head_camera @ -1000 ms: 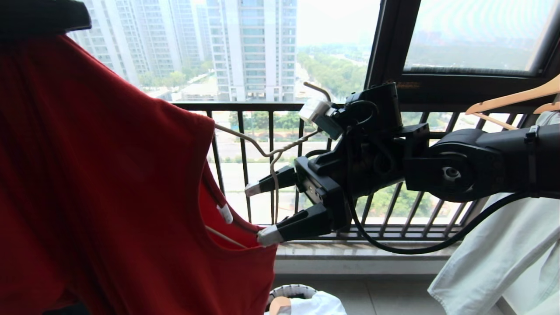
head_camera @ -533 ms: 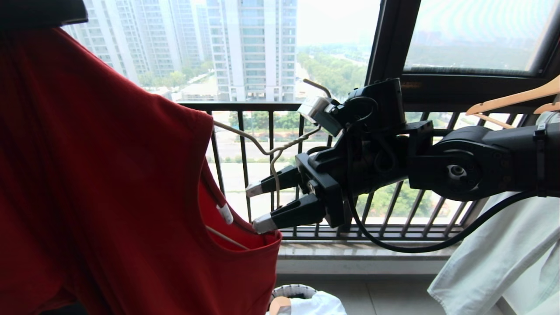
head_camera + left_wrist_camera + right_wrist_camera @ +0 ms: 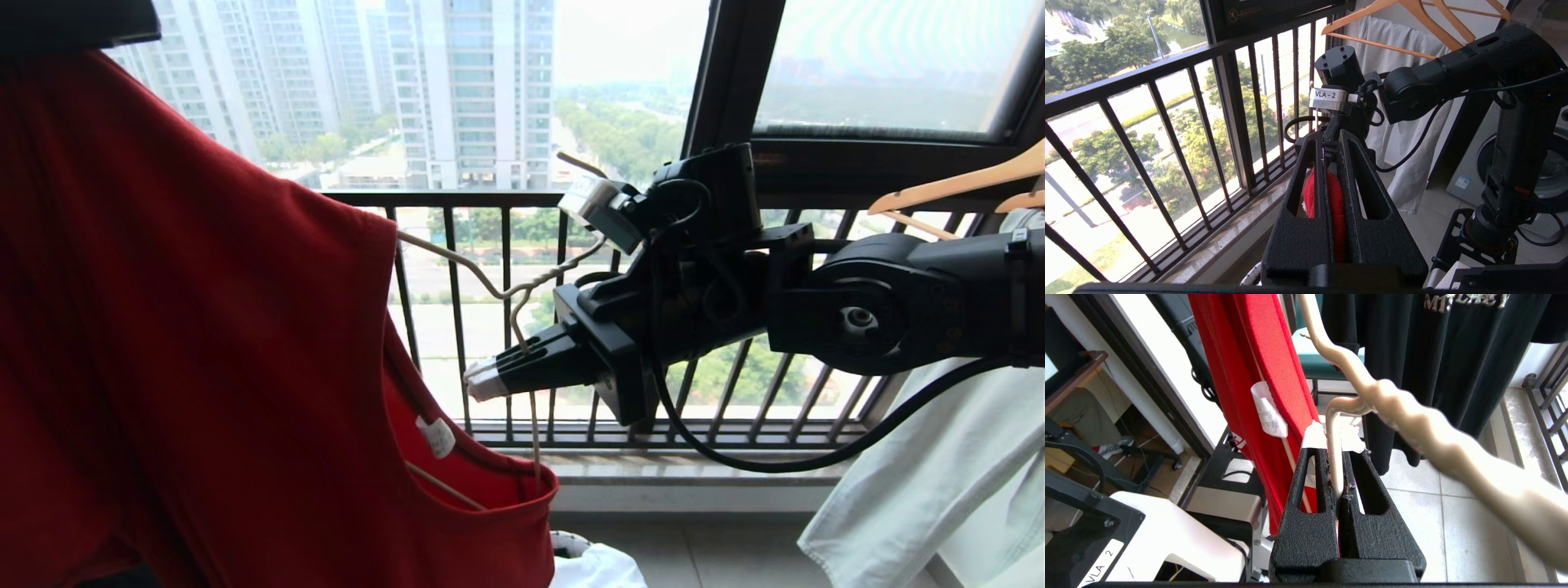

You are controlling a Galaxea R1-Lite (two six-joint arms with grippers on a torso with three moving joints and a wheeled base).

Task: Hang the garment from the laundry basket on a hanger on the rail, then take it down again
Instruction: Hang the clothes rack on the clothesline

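Between right pincer (image 3: pixel 482 380) tips, hanger (image 3: pixel 522 327) wire.

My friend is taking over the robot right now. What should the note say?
Right end effector: shut on the hanger, on the wire just below its twisted neck.
Left end effector: shut on the garment, holding red cloth.
The garment is partly on the hanger; one wire arm runs into the neck opening.
The laundry basket sits on the floor below.
Done: garment out of basket, hanger gripped.
Left: finish seating the garment, hang it on the rail (not visible), then take it down.
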